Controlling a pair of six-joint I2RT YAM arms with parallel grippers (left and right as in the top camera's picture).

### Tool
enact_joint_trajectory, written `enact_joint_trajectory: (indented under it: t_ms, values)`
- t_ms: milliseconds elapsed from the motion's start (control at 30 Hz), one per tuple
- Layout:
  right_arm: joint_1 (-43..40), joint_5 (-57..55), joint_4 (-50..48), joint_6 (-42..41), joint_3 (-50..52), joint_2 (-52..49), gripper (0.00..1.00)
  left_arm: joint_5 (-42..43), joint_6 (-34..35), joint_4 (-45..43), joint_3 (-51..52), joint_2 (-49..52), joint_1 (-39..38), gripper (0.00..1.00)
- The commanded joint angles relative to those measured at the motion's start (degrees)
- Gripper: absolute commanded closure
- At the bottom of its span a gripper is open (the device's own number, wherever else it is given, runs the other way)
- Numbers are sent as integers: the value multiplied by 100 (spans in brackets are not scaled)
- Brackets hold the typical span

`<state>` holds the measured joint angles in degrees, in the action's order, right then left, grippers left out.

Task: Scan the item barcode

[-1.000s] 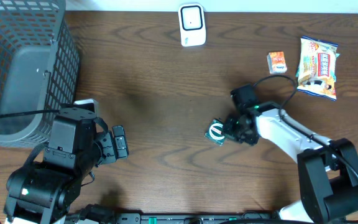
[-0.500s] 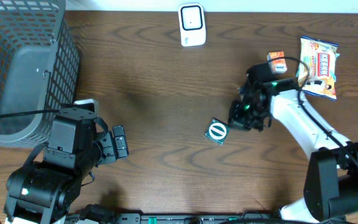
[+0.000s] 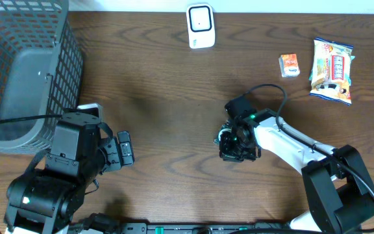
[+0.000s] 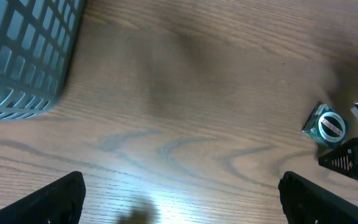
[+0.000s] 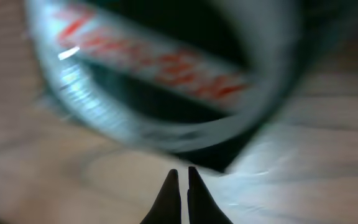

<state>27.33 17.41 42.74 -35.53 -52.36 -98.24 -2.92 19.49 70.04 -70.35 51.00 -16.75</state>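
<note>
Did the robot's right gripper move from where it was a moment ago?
Yes. In the overhead view the right gripper went left and toward the near table edge, away from the small orange box, and is now over the small green round-labelled packet.

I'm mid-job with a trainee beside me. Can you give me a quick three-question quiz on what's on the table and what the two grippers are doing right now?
1. True or false: the right gripper is shut on the dark green square packet with the white ring logo.
2. Which lies nearest the yellow-and-white snack bag? A) the dark grey mesh basket B) the small orange box C) the white scanner unit
3. Fill in: the left gripper has its jaws ____.
Key: 1 false, its fingertips meet with nothing between them, close to the packet. 2 B. 3 open.
</note>
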Motion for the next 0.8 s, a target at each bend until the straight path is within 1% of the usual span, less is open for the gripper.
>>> enact_joint_trajectory:
  t_ms: [0,167,400,500,567,633,767]
  values:
    - [-44,-787,-46,-518,63,-31,99,-9,-13,-4,2,-15,7,2]
    - [-221,-855,-487,-514,63,-31,99,-9,-13,-4,2,-15,7,2]
    - [-682,-1368,-1464,-507,61,-31,99,-9,-13,-4,2,-15,7,2]
    - [-984,-1362,-2044,-308,61,-28,99,-9,-13,-4,2,-15,7,2]
    - [-1154,-1084,-2472,-232,61,-28,98,-9,-13,-4,2,-15,7,2]
    - [-1274,-557,-2957,-227,61,-31,98,-9,-13,-4,2,-15,7,2]
    - [-1287,151,-3689,-295,61,-31,98,-9,-13,-4,2,-15,7,2]
